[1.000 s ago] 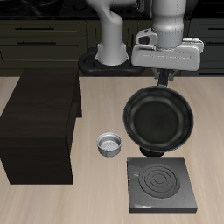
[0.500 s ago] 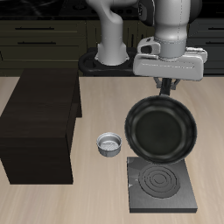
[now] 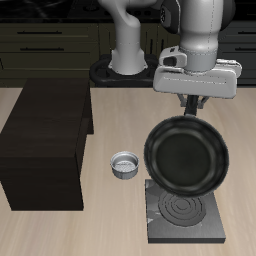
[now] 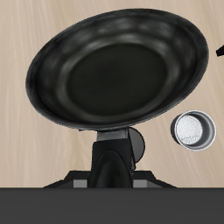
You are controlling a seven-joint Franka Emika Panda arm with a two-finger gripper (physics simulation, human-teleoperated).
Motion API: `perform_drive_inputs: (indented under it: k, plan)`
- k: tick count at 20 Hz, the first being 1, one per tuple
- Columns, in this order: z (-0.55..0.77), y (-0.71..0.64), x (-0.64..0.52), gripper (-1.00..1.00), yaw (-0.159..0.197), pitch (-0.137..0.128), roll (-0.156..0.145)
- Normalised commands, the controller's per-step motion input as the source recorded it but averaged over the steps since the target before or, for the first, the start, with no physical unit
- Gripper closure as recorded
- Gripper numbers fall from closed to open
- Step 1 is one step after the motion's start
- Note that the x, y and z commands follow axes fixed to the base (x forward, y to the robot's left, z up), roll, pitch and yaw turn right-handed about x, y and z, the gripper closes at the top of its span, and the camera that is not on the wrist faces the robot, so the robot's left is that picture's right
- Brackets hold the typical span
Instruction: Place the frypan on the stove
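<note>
Frypan (image 3: 185,158) is held in the air at the right of centre in the exterior view, gripped by its handle (image 3: 192,104), with the gripper (image 3: 193,98) clamped on that handle just below the white wrist housing. The pan's lower rim is seen overlapping the back edge of the stove (image 3: 186,213), which lies flat toward the lower right of the frame (contact is not judged to have been made yet). For the step in hand, the pan would best be carried a little nearer the front edge and kept level, so that its base is centred over the ring burner (image 3: 186,210) before being lowered gently. The silver bowl (image 3: 124,164) sits near the stove's back corner and should be cleared. A pale wooden table (image 3: 60,230) is shown, with a dark brown cabinet block (image 3: 45,145) at left and dark kitchen cupboards (image 3: 50,40) behind.
</note>
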Motion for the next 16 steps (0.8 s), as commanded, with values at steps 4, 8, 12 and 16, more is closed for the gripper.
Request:
perform_drive_inputs:
  k: [4, 8, 12, 16]
  plan:
    - [0.05, -0.02, 0.11, 1.0, 0.014, -0.009, -0.001]
    - [0.09, 0.03, 0.13, 1.0, 0.1, -0.038, -0.002]
    - [0.11, -0.02, 0.13, 1.0, 0.019, -0.01, -0.015]
    - [0.07, 0.06, 0.14, 1.0, 0.03, -0.007, 0.007]
